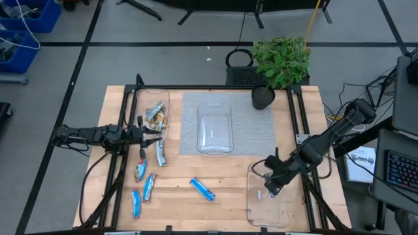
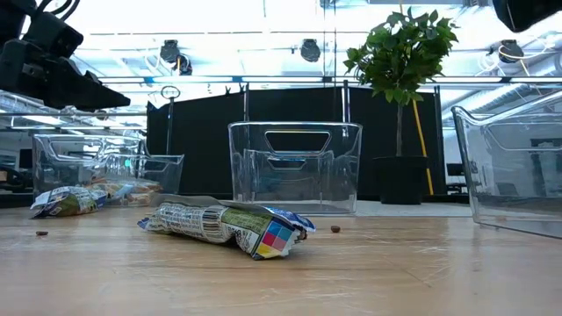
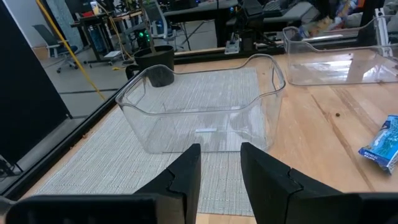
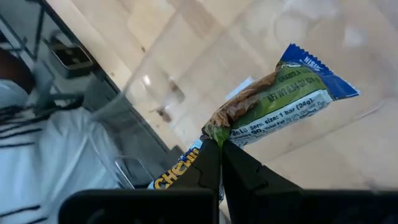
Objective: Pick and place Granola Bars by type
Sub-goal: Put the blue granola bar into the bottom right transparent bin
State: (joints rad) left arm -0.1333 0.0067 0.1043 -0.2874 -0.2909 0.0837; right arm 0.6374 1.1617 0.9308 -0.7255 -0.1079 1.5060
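My right gripper (image 1: 270,188) is shut on a blue-ended granola bar (image 4: 280,99) above the clear tray (image 1: 256,212) at the table's near right. My left gripper (image 1: 154,134) is open and empty at the table's left, beside the left tray (image 1: 164,98), which holds tan/gold bars (image 1: 155,114). In the left wrist view its fingers (image 3: 186,174) point at the middle tray (image 3: 199,118). A silver-grey bar (image 1: 160,155) and several blue bars (image 1: 149,186) lie flat on the wood near the left gripper. Another blue bar (image 1: 202,189) lies near the middle of the front and shows in the low view (image 2: 228,226). My right gripper pinches the bar around its middle between its two fingers. The fingers slant down from the table's right side and cross the bar. The bar sticks out past the fingertips, lifted clear above the tray's floor.
The middle clear tray (image 1: 215,130) stands on a grey mat (image 1: 255,134). A potted plant (image 1: 279,65) stands at the far edge. Black frame rails (image 1: 297,111) run along the table's sides. Bare wood lies between the trays at the front.
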